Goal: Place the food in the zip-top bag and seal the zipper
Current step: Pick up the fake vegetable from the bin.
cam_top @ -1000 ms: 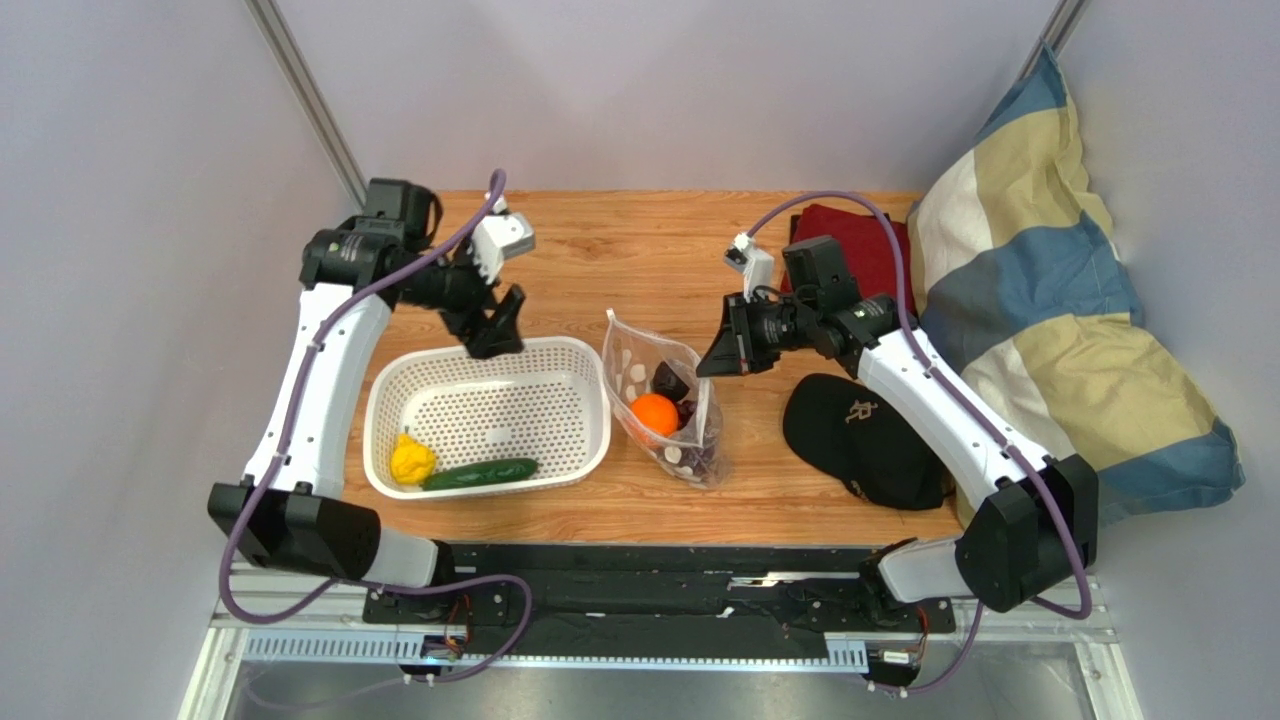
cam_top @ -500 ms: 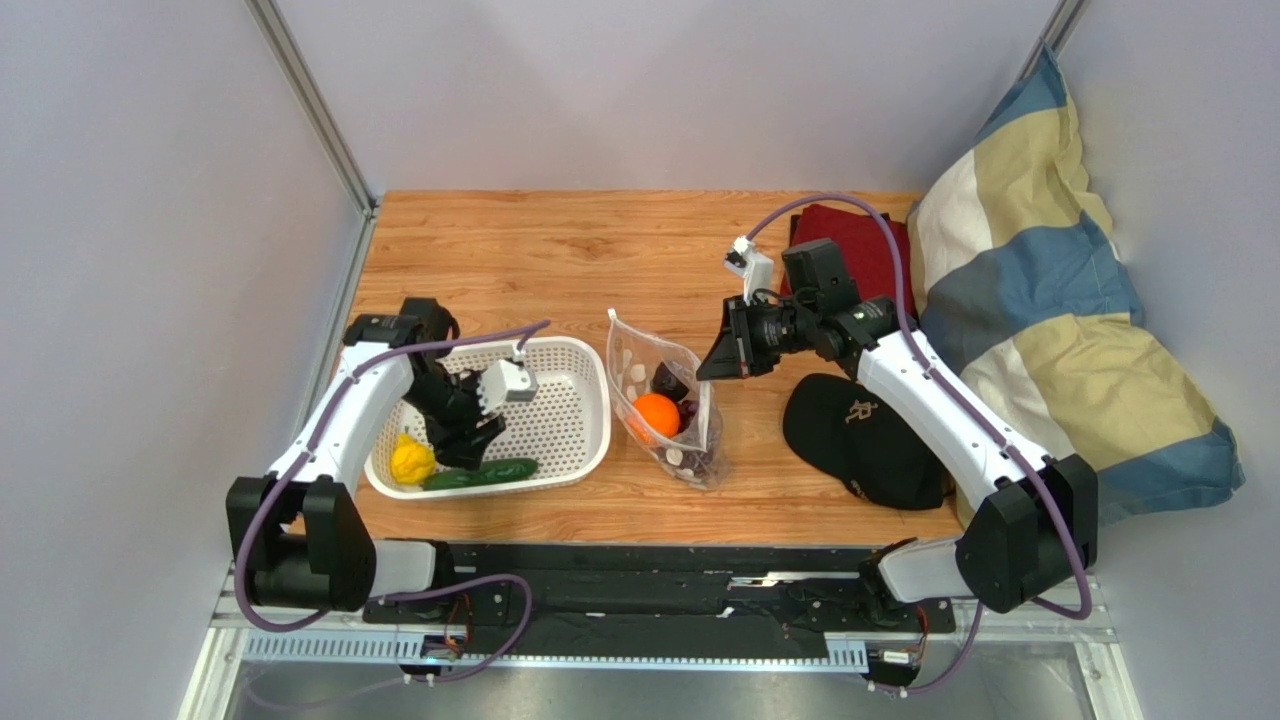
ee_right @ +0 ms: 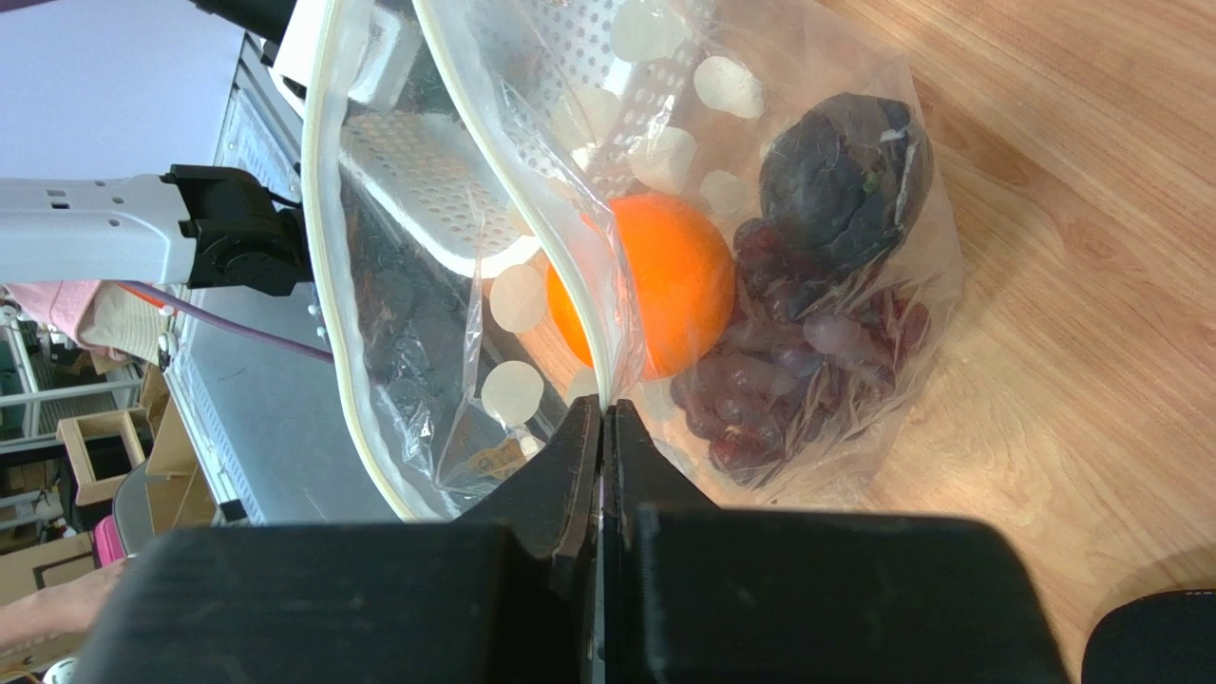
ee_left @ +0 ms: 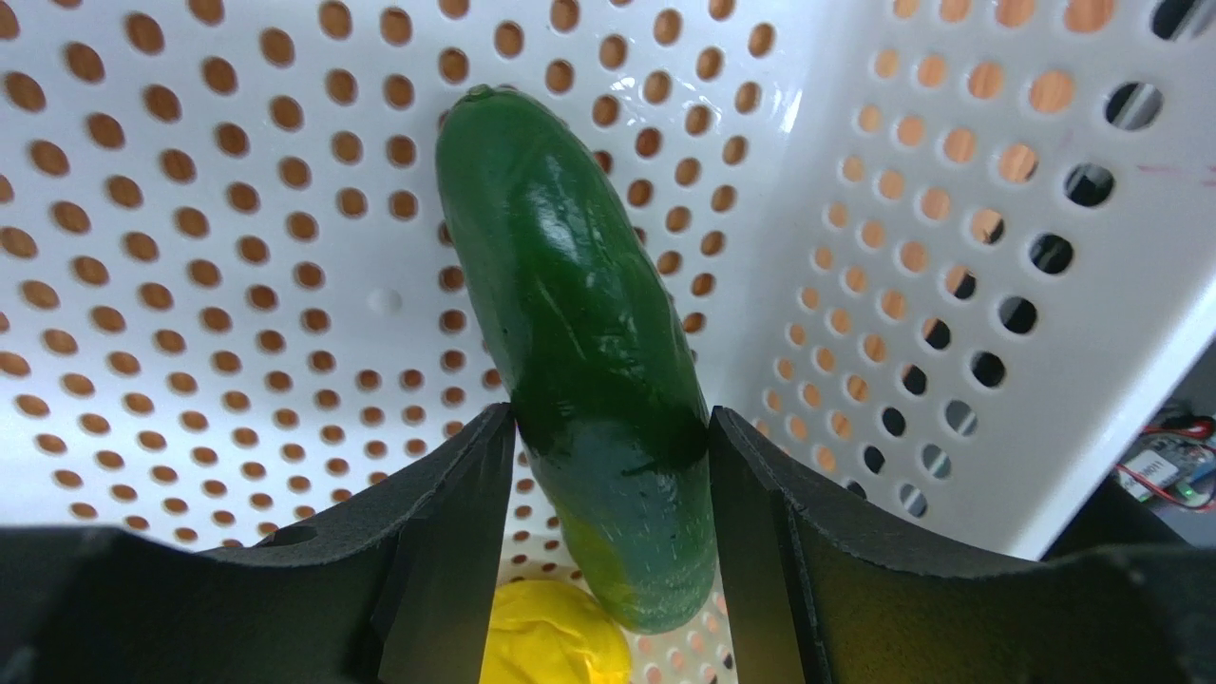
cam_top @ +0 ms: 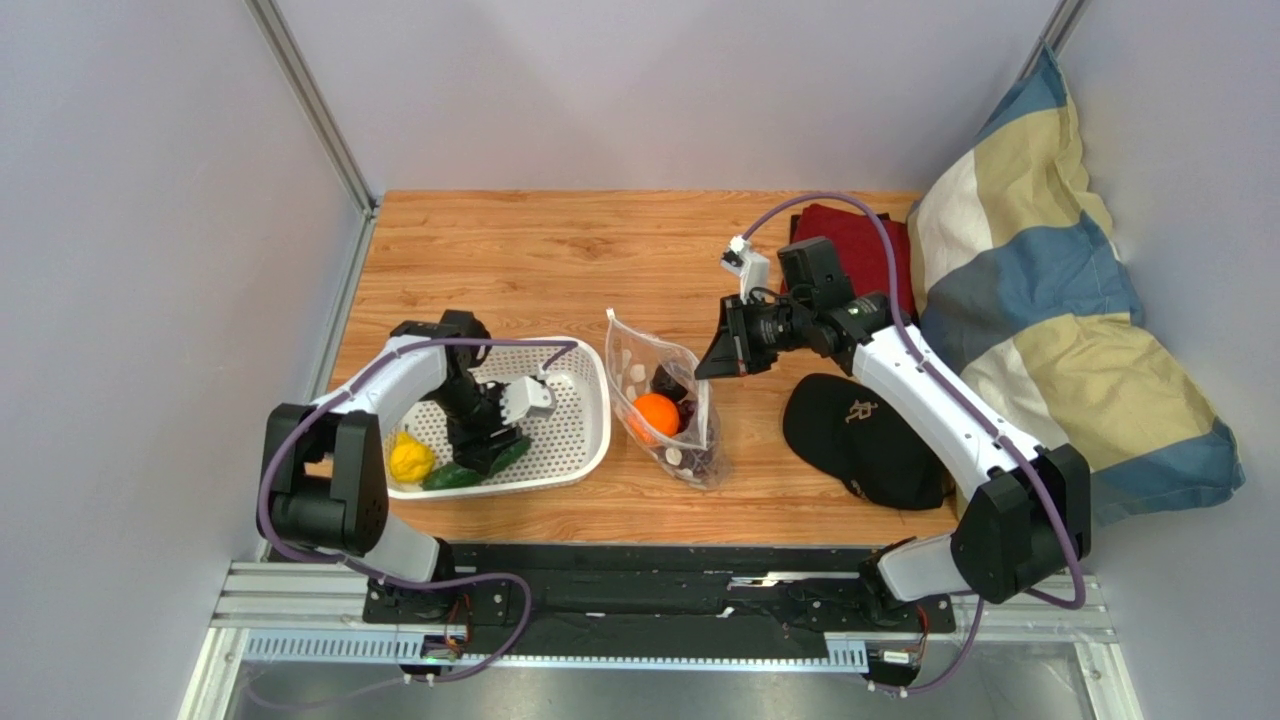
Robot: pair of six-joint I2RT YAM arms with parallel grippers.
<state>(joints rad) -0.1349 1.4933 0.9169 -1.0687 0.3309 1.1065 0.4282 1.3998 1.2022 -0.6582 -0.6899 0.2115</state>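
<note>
My left gripper [cam_top: 490, 441] is down inside the white basket [cam_top: 589, 365], its jaws closing on the sides of the long green cucumber [ee_left: 571, 285]. The yellow lemon [cam_top: 409, 458] lies just left of it, against the cucumber's near end. The zip-top bag [cam_top: 664, 393] stands open on the table right of the basket. My right gripper [ee_right: 605, 413] is shut on the bag's mouth edge along the zipper [ee_right: 578, 271], holding it up. The orange [ee_right: 671, 278], a dark purple round fruit [ee_right: 842, 171] and the dark red grape bunch [ee_right: 771, 399] are inside the bag.
A black cap [cam_top: 864, 435] lies right of the bag, under the right arm. A dark red cloth [cam_top: 842, 233] sits at the back, and a blue and cream pillow [cam_top: 1052, 300] fills the right side. Bare wooden table [cam_top: 526, 255] lies behind the basket.
The left arm swung down from behind the basket into it, and its jaws narrowed onto the cucumber. The right gripper and the bag stayed put.
</note>
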